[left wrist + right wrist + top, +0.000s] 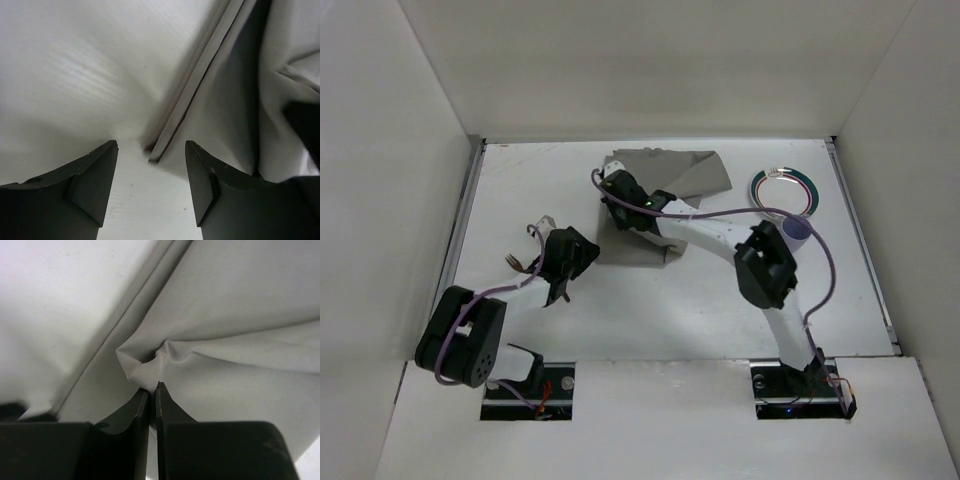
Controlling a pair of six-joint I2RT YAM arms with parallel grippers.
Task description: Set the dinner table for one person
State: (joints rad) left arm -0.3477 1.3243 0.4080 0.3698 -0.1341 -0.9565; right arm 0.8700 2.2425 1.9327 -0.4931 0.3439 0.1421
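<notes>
Right hand (151,389) pinches a fold of the mat (225,315), jaws closed. Left hand (151,146), part open and empty, sits over the worktop (670,320) at the mat's lower-left edge.

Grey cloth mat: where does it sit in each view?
Top external: grey cloth mat, crumpled, upper centre.
Left wrist: the mat fills the right side, beyond the open jaws.
Right wrist: the mat fills centre and right, a fold pinched in the shut jaws.
Shared landmark: white dinner table left of the mat.

Cloth mat (695,172) at rear centre of the dinner table (660,310), plate (785,192) right, fork (510,262) left.
</notes>
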